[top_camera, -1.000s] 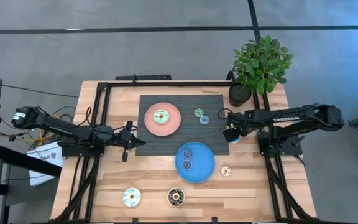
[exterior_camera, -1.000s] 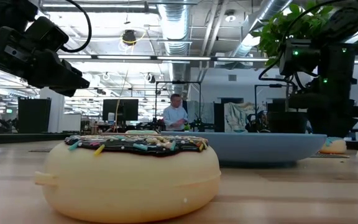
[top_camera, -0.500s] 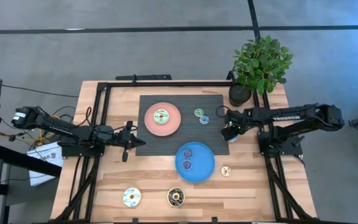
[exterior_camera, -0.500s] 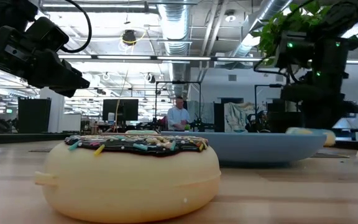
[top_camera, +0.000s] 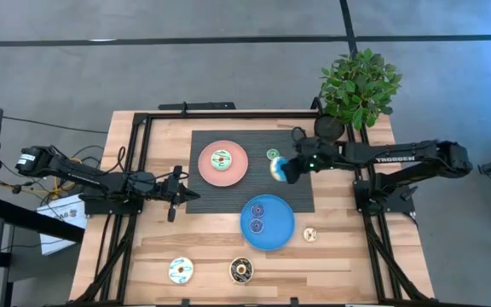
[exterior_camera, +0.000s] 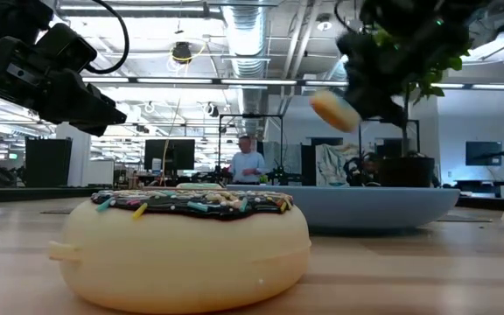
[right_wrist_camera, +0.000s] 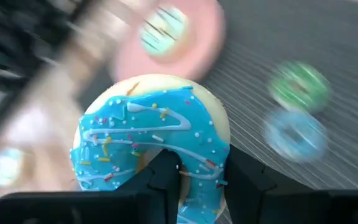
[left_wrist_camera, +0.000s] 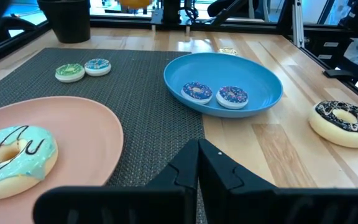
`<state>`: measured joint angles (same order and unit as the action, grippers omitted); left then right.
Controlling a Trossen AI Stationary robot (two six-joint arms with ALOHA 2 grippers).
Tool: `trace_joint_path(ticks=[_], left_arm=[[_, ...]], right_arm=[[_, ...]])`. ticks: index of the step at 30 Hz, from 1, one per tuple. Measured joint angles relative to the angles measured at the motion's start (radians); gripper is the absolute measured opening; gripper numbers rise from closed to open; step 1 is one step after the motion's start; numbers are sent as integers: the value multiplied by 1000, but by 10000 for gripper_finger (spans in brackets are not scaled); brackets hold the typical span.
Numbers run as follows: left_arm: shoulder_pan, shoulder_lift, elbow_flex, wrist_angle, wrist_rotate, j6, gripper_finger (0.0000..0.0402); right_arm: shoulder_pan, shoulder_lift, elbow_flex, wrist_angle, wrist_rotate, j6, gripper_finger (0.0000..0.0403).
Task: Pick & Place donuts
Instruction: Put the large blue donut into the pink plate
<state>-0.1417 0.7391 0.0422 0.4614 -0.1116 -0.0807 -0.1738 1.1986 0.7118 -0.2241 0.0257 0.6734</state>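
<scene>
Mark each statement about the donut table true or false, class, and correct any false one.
1. The right hand holds a blue-iced donut in the air. True.
2. The pink plate holds two donuts. False: it holds one green-iced donut.
3. Two small purple donuts lie in the blue plate. True.
4. The dark brown donut sits on the black mat. False: it rests on bare wood near the table's front edge.
5. The left hand is shut on a donut. False: it is shut, but holds nothing, at the mat's left edge.
</scene>
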Motion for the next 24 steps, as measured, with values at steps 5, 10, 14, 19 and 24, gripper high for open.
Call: trace_joint_path(ticks=[5,10,14,19,24], left_arm=[[0,0,0,0,0,2,0],[0,0,0,0,-5,17,0],[0,0,0,0,-5,17,0],[0,0,0,-1,-3,17,0],[0,0,0,-3,11,17,0]], right_arm=[[30,83,85,112,0,-5,92],[42,257,278,47,-2,-52,92],[34,442,506,-151,-4,-117,92],[5,678,810,-419,-26,-187,92],[-31,874,1072,-637,-50,-212,92]])
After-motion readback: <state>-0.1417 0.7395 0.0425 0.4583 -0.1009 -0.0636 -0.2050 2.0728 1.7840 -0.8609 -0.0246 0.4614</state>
